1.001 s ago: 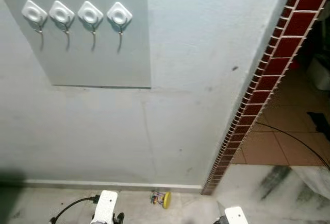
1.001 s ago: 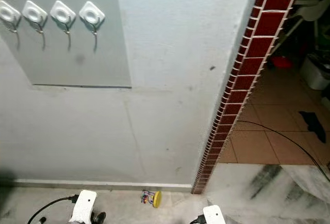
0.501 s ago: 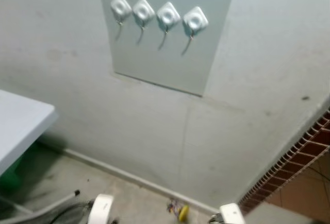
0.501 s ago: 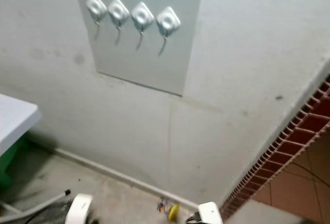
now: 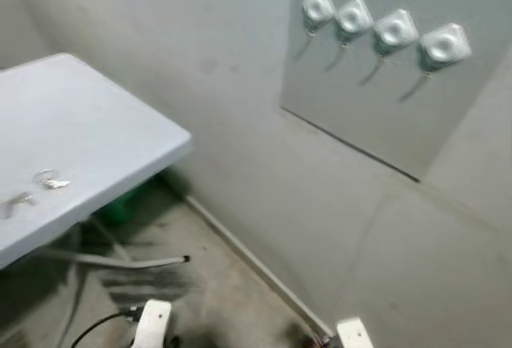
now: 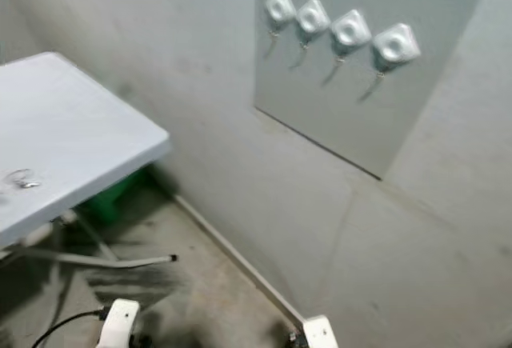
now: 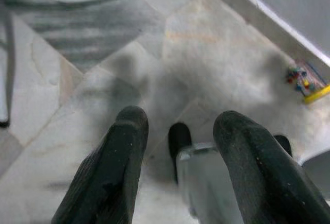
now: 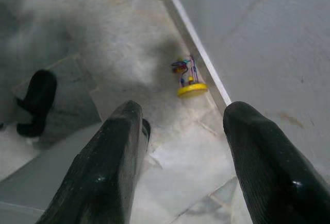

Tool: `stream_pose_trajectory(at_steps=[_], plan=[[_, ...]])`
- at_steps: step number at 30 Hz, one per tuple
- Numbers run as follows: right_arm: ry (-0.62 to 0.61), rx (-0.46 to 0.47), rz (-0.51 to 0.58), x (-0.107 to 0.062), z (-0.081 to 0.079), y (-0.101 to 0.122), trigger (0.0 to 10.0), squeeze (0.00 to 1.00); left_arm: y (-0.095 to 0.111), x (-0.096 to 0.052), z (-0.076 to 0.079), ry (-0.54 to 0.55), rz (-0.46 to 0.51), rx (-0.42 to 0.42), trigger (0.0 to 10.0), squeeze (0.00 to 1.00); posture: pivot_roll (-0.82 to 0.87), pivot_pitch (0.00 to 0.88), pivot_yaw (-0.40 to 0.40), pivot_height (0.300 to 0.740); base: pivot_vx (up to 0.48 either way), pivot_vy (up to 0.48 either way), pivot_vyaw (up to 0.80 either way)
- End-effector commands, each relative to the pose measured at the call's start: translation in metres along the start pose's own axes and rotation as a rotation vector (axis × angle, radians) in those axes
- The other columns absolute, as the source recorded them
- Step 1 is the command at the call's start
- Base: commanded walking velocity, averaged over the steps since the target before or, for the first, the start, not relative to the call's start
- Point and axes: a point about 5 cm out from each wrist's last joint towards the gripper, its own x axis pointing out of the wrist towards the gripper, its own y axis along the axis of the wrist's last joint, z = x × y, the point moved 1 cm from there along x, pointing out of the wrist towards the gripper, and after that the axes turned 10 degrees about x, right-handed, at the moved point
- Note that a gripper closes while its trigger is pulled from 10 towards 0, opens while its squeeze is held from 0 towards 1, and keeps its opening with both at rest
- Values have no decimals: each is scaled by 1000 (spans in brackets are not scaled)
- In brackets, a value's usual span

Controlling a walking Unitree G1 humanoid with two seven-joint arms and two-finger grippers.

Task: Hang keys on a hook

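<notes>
A set of keys (image 5: 48,180) on a ring lies on the white table (image 5: 96,136) at the left, with another small metal piece (image 5: 18,200) beside it. Four white hooks (image 5: 394,28) sit in a row on a grey panel (image 5: 376,100) on the wall at the upper right. Both arms hang low over the floor. My left gripper (image 7: 178,131) is open above the marble tiles, holding nothing. My right gripper (image 8: 183,116) is open too, near the wall's baseboard, with nothing between its fingers.
Metal table legs (image 5: 120,262) and something green (image 5: 128,204) stand under the table. A white baseboard (image 5: 248,260) runs along the wall. A small yellow-ended item with coloured wires (image 8: 188,77) lies on the floor by the baseboard. A black cable (image 5: 100,324) trails near my left arm.
The camera has swung left: the hooks shifted to the upper right, the red brick edge left the picture, and the white table with the keys came partly in. Both arms still hang.
</notes>
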Motion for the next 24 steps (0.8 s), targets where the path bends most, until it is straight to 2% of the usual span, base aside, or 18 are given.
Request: stream_pose_trajectory(at_steps=[1, 11, 24], plan=[[2, 10, -5, 0, -1, 0, 10000, 0, -6, -2, -3, 4, -22, -23, 10000, 0, -130, 0, -7, 740, 0, 0, 800], [8, 10, -7, 0, -2, 0, 10000, 0, -9, -2, -3, 12, -29, -68, 10000, 0, -124, 0, -12, 740, 0, 0, 800], [8, 25, -6, 1, -3, 0, 10000, 0, -9, -2, -3, 22, -26, -85, 10000, 0, -123, 0, -13, 740, 0, 0, 800]])
